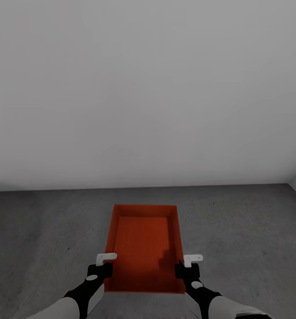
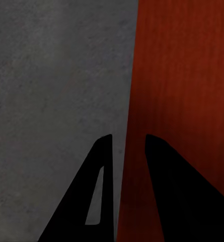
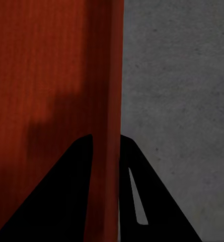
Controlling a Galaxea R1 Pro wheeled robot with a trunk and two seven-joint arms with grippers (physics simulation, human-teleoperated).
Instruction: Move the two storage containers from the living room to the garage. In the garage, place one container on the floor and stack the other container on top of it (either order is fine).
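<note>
Light is soft and even, with no glare; the pale wall (image 1: 148, 88) fades smoothly to grey toward its base. A dim gripper shadow darkens the storage container (image 1: 144, 248) floor (clearer in the right wrist view). Wrist fingers (image 3: 56, 201) render as flat black silhouettes, edges slightly soft.

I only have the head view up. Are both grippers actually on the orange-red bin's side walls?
Observer: Yes. The left wrist view shows the left gripper straddling the thin wall of the orange-red rectangular storage container.
Operator: And the right one?
Observer: Same. The right gripper has one finger inside the container, the other outside its wall.
Operator: What's under it?
Observer: Rough dark grey concrete-like floor runs right beside the wall. I can't tell whether the container touches it.
</note>
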